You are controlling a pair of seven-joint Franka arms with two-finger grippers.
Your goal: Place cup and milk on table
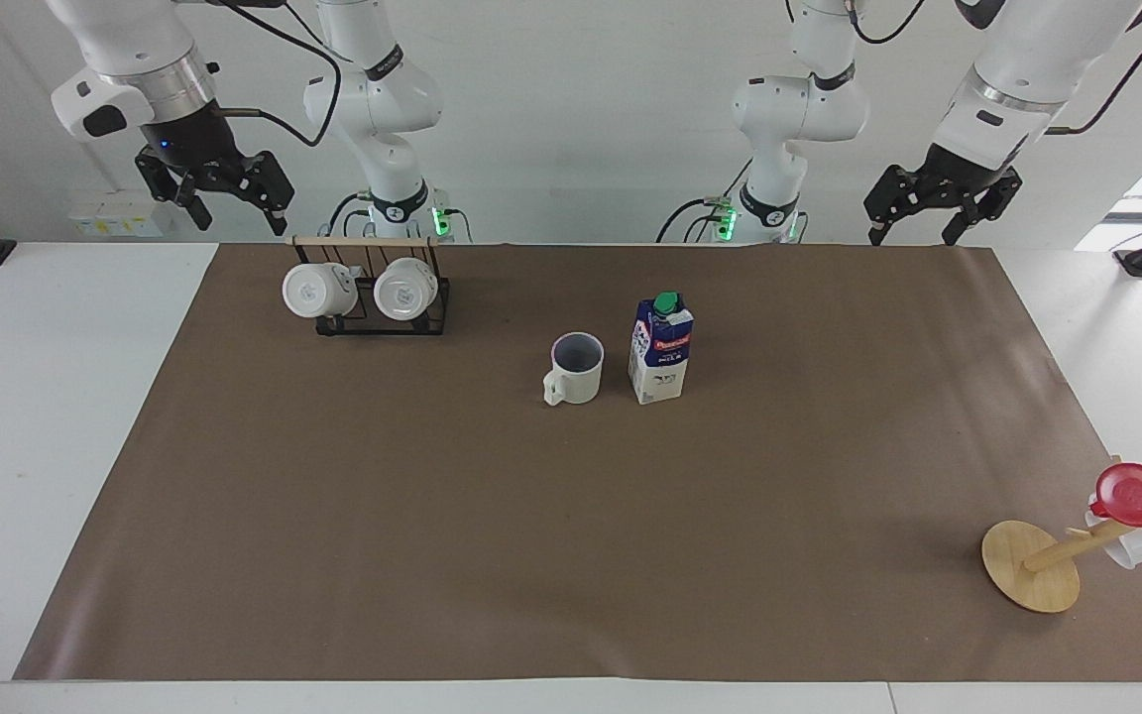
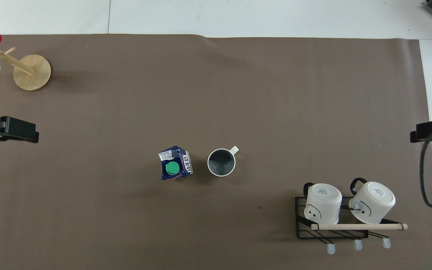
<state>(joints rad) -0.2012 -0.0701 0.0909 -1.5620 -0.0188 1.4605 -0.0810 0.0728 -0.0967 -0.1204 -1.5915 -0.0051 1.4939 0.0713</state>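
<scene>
My left gripper [image 1: 940, 211] and right gripper [image 1: 214, 196] hang released, jaws wide, holding nothing, above the counter's [image 1: 56, 416] robot-side edge; cup [image 1: 574, 369] beside milk [image 1: 660, 349] mid-counter.

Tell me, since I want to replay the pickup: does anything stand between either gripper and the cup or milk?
Nothing visible does. The cup and milk stand on open mat, both grippers raised, open, empty.
</scene>
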